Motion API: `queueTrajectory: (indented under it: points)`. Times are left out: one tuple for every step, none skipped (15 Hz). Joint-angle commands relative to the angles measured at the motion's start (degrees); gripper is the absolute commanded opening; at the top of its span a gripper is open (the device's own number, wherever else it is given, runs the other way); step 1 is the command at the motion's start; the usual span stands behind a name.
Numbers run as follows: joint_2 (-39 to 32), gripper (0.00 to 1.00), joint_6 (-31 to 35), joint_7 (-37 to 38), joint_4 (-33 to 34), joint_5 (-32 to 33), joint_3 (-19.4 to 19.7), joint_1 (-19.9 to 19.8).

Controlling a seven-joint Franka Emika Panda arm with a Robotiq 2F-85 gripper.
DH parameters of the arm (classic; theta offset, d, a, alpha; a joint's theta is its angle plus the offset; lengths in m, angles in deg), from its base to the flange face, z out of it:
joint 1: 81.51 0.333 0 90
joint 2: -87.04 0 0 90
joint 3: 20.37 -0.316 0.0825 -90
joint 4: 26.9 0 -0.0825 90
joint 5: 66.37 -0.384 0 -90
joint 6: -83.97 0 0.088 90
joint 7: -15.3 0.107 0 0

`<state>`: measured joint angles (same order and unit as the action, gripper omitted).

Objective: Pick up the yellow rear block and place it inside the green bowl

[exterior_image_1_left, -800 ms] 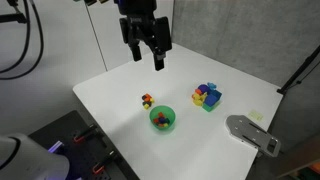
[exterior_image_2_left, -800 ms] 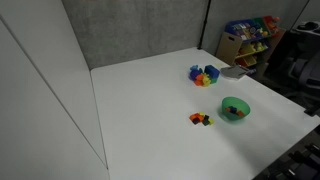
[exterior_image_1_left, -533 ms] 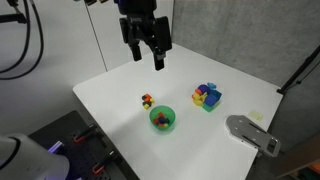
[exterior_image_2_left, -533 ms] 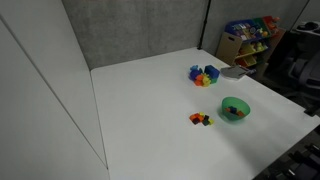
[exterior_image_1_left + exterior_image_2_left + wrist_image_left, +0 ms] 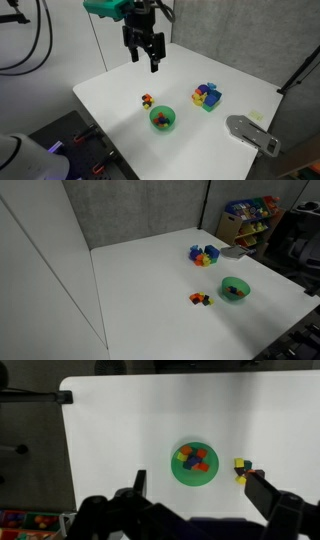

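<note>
1. The gripper (image 5: 145, 58), a dark metal claw with two blunt fingers, hung high above the far side of the table. Its jaws stood spread wide with nothing between them. In the wrist view its fingers (image 5: 140, 482) framed the scene from the bottom edge.
2. The yellow rear block (image 5: 240, 462), a tiny hard-edged cube, lay on the table just beside the green bowl, not in it. It sat in a tight cluster of tiny blocks (image 5: 147, 100) that included red and dark ones. In one exterior view the cluster was too small to tell its cubes apart.
3. The green bowl (image 5: 177, 470) was round, smooth, bright plastic with a shallow rim. It held several small cubes in red, blue, yellow and orange.
4. A heap of bigger blocks (image 5: 204, 255), in blue, red, yellow and green, sat well apart from the bowl.
5. The table (image 5: 120, 88) was flat, matte white and square-cornered.
6. A flat grey device (image 5: 250, 133) lay at one table edge in an exterior view.
7. Behind the table stood a rough grey wall (image 5: 130, 210). A shelf (image 5: 250, 220) of colourful toys stood beside it.
</note>
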<state>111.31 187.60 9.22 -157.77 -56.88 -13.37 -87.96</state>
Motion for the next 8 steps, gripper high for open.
queueTrajectory:
  points:
    - [-3.5,1.0,2.0,1.4,0.2,-4.4,-0.6,1.9]
    - [-4.4,1.0,2.8,1.6,-0.2,-5.6,-1.0,2.4]
    - [-5.3,1.0,3.4,1.6,-0.5,-6.8,-1.3,2.8]
    - [-6.1,1.0,4.3,1.6,-0.9,-8.0,-1.5,3.3]
    - [-7.1,1.0,5.0,1.5,-1.3,-9.2,-1.8,3.7]
    - [-8.1,1.0,5.9,1.5,-1.8,-10.3,-2.2,4.0]
    - [-9.2,1.0,6.7,1.3,-2.2,-11.4,-2.4,4.3]
    - [-10.2,1.0,7.5,1.2,-2.7,-12.6,-2.6,4.6]
